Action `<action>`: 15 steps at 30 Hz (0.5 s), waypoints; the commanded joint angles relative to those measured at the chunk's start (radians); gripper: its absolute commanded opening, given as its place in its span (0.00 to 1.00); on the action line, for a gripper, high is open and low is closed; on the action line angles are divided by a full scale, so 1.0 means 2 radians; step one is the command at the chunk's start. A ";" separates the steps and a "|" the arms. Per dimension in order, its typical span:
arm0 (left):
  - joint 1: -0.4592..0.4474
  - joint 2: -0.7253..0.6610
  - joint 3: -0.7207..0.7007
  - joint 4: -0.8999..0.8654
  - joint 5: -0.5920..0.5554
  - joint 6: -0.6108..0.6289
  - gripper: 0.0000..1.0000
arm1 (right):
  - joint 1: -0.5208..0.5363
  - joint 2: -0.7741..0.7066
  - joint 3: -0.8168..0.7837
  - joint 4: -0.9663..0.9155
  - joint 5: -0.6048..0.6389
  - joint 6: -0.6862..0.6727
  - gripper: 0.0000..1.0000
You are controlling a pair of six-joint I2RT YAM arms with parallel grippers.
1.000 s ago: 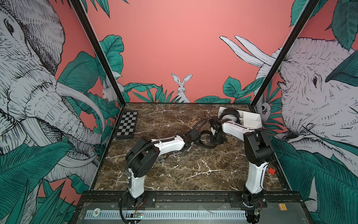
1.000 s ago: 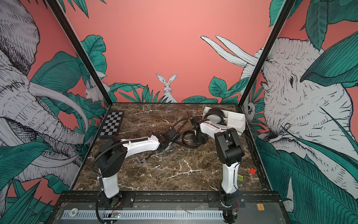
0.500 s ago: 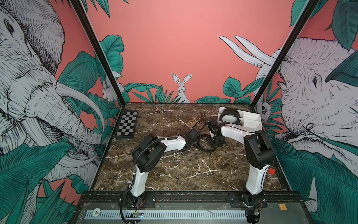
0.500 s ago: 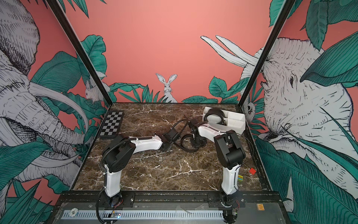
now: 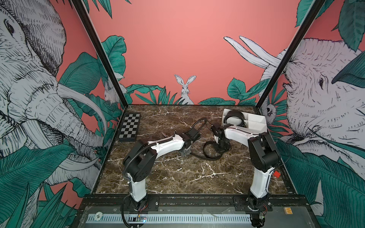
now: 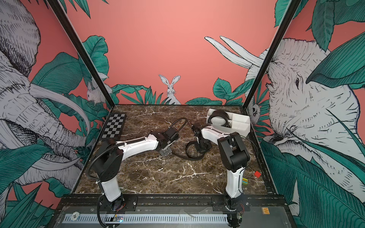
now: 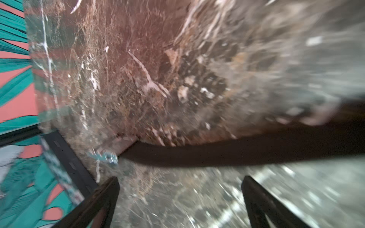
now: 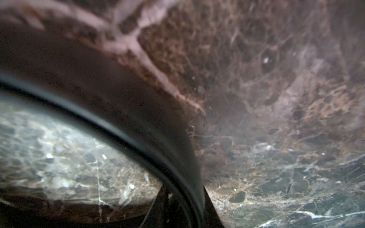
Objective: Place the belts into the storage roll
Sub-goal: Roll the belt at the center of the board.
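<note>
A black belt (image 5: pixel 209 157) lies in a loose loop on the marble mid-table, in both top views (image 6: pixel 192 156). My right gripper (image 5: pixel 222 147) is shut on one side of that loop; its wrist view shows the strap (image 8: pixel 158 138) curving down into the closed jaws (image 8: pixel 183 203). My left gripper (image 5: pixel 185 153) hangs open just left of the loop. In its wrist view the belt (image 7: pixel 237 152) runs across beyond the wide-apart fingertips (image 7: pixel 180 184), buckle end (image 7: pixel 107 158) on the table. The white storage roll (image 5: pixel 254 120) stands back right, with another coiled belt (image 5: pixel 235 118) in its left compartment.
A black-and-grey checkered board (image 5: pixel 129 128) lies at the back left by the wall. A small red block (image 5: pixel 276 174) and a striped coloured block (image 6: pixel 245 181) sit by the right arm's base. A black cable (image 5: pixel 199 123) arches over the left wrist.
My left gripper has opened and let go of the belt's end, which now rests on the table. The left arm has shifted slightly. The right gripper keeps its hold.
</note>
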 commanded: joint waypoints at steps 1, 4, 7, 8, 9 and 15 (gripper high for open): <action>-0.001 -0.055 -0.021 -0.036 0.133 -0.084 0.99 | 0.004 0.027 -0.009 -0.032 0.006 -0.007 0.24; -0.001 -0.070 -0.030 -0.030 0.188 -0.182 0.99 | 0.004 0.027 -0.011 -0.031 0.006 -0.007 0.25; 0.011 -0.075 -0.059 0.023 0.235 -0.316 0.98 | 0.003 0.026 -0.016 -0.028 0.006 -0.007 0.25; 0.015 -0.076 -0.072 0.046 0.243 -0.351 0.97 | 0.004 0.025 -0.017 -0.026 0.006 -0.006 0.25; 0.021 -0.079 -0.089 0.086 0.258 -0.376 0.96 | 0.004 0.025 -0.019 -0.025 0.006 -0.006 0.25; 0.048 -0.066 -0.127 0.233 0.272 -0.486 0.89 | 0.008 0.023 -0.025 -0.017 0.002 -0.005 0.25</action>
